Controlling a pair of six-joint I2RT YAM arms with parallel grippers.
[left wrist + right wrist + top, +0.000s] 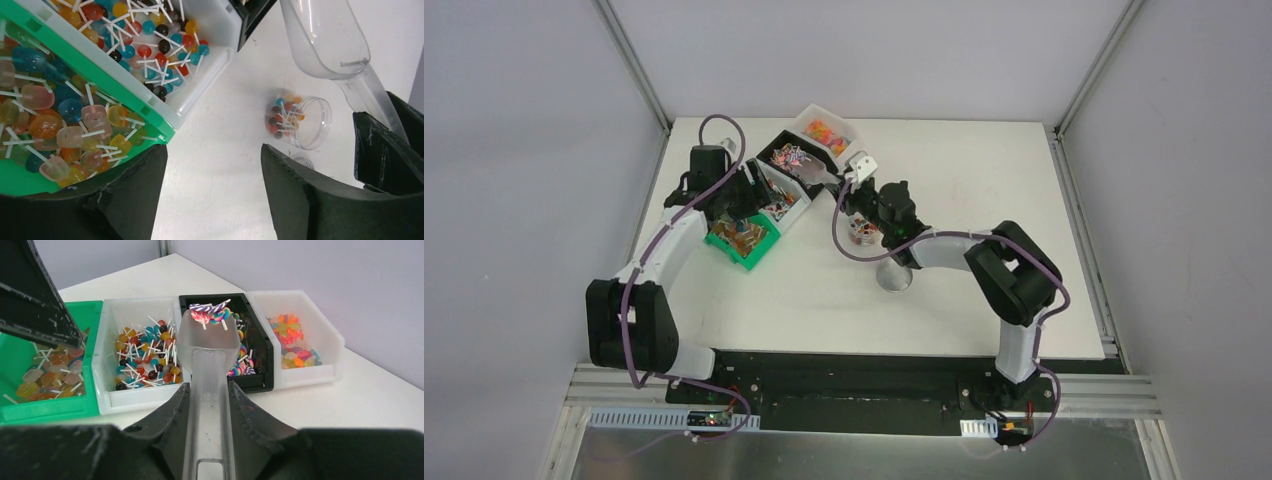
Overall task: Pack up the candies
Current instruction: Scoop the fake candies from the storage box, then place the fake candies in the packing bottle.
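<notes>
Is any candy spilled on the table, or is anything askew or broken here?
Nothing stands out. The candies lie in the four bins, the jar and the scoop that the right tool grips; none shows loose on the table.

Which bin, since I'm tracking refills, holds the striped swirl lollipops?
The black bin, between the two white bins: its swirl lollipops match none in those or the green bin.

Four bins (749, 257) of candies (825, 130) sit in a row on the worktop (824, 305). The left gripper (741, 213) hangs over them.
</notes>
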